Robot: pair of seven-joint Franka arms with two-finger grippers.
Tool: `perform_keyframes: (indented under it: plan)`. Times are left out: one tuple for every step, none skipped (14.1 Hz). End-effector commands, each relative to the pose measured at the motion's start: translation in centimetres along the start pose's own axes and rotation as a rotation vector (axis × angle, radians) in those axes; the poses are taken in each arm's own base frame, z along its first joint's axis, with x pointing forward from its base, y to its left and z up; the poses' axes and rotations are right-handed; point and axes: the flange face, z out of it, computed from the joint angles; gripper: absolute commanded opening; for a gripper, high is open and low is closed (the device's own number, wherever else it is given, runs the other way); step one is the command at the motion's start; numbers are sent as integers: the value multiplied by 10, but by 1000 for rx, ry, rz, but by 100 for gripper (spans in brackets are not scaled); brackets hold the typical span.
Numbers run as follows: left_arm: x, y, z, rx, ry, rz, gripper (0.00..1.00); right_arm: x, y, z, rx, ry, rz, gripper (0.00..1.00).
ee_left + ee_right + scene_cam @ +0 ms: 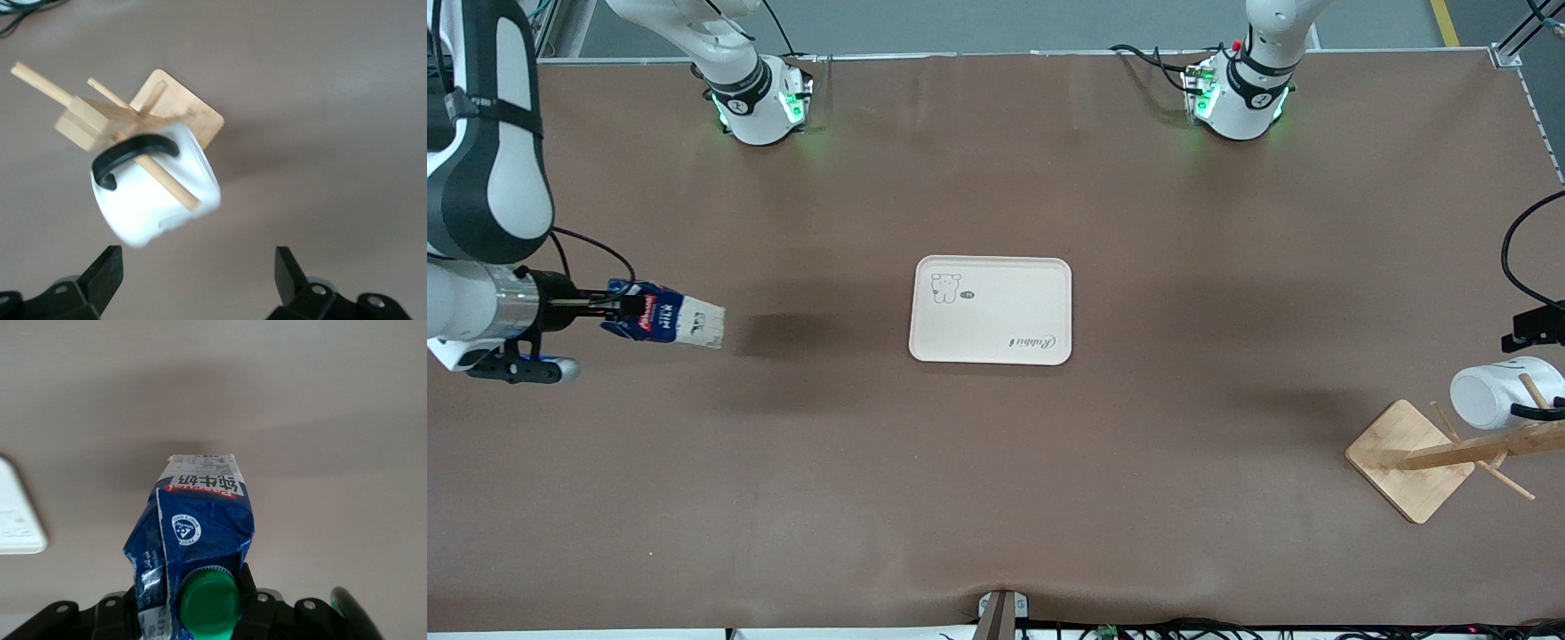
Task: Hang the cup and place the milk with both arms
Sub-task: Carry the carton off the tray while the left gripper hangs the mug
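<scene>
Wooden peg rack [1414,458], glossy white cup [1489,391] hung, creased carton milk [667,322]

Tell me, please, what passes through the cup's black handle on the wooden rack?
A wooden peg of the rack runs through the handle of the cup, which hangs there. The open left gripper is clear of it. The cup's inside is hidden.

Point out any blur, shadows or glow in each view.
Front view: soft shadow on the table beside the milk, green glow at both arm bases. Left wrist view: the cup on the wooden rack is smeared by motion. Right wrist view: the green cap is soft, a dim shadow above the carton.
</scene>
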Motion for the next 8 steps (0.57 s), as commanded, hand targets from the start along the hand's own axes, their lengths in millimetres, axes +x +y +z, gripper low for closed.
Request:
perform_keyframes:
  plan:
    - [-12,32,-35,13,-20,-86,100,-22,19,25,-60,30,-35,0]
    - [-13,42,-43,19,-22,-114,100,-26,23,36,-80,45,-39,0]
    - [-15,51,-51,27,-21,-153,100,-28,30,47,-90,61,-42,0]
    - [-15,63,-55,25,-29,-187,100,-30,37,57,-90,69,-59,0]
    - [-15,77,-61,27,-30,-211,100,-32,39,69,-91,58,-89,0]
    - [-17,86,-66,33,-37,-240,100,-35,39,79,-90,47,-109,0]
    - [-18,99,-72,37,-37,-250,100,-37,36,80,-97,61,-120,0]
    - [-19,110,-77,40,-38,-246,100,-38,33,81,-119,79,-132,0]
